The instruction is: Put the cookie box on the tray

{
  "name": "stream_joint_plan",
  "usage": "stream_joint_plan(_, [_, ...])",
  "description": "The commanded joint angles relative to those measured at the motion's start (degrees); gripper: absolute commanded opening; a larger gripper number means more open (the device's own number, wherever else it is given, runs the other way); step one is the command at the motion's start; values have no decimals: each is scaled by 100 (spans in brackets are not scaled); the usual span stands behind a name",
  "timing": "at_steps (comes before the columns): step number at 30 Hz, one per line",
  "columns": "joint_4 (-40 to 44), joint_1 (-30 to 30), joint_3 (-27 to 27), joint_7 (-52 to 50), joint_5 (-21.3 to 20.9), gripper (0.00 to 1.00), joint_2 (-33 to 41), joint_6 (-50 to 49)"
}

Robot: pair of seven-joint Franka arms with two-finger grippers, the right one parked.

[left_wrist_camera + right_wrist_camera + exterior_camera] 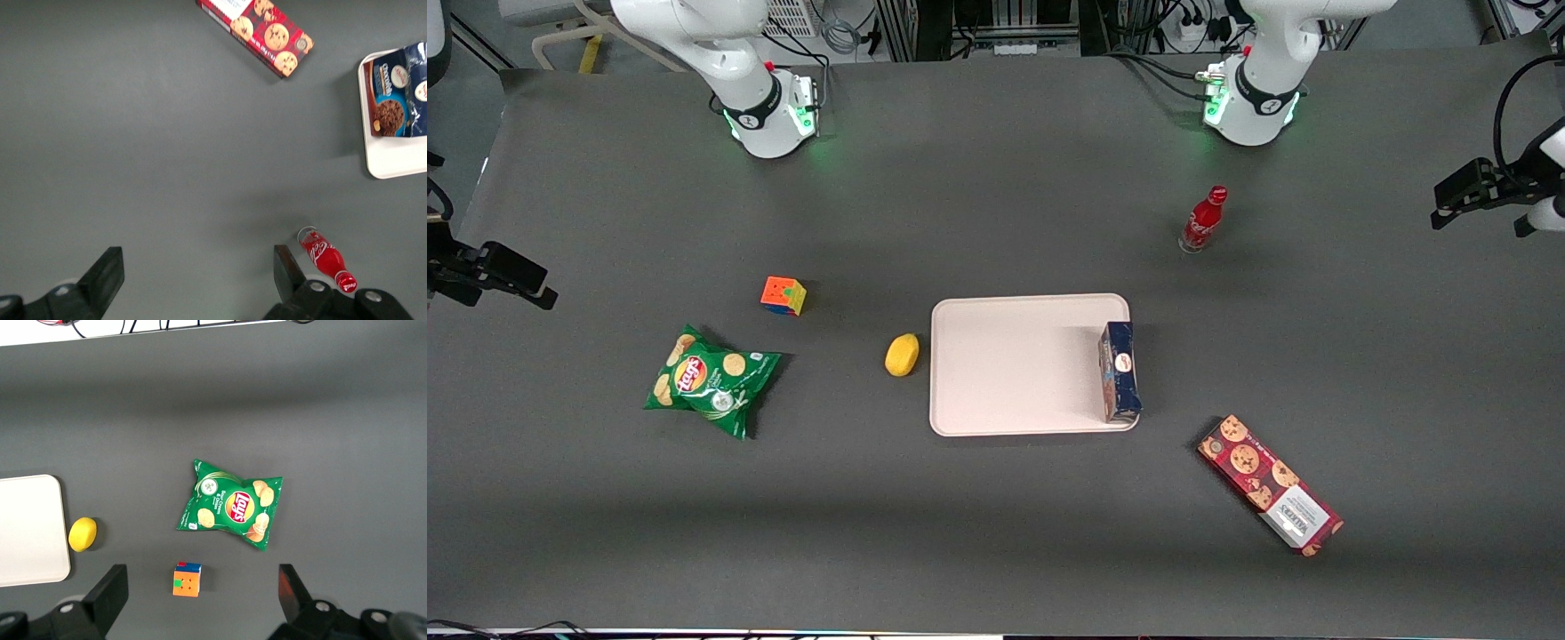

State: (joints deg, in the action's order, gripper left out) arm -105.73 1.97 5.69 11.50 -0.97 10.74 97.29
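The cookie box [1120, 371] is seen standing on its narrow side on the tray [1014, 364], right along the rim at the working arm's end, with its edge flush with or slightly over that rim. The claw [198, 277] is held high above bare tabletop [996, 533], well apart from the box, its two fingers spread wide with nothing between them; in the front view it is found at the frame's edge at the working arm's end. The placement is judged to be done, so the remaining risk lies in how the box rests. Set on a thin face so close to the rim, it could be tipped off the tray by any knock or shake of the tabletop, and it would then fall toward the red box [1269, 485] lying nearer the front camera. A second risk is judged to come from a sweep of the arm at low height: the cola bottle [1204, 220], upright and just under the claw in the wrist view, could be toppled and rolled.
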Motion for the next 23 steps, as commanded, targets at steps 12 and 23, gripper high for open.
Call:
stream_joint_plan(12, [519, 93, -138, -130, -52, 100, -239, -535])
stream_joint_plan(23, [510, 23, -217, -69, -69, 100, -247, -544])
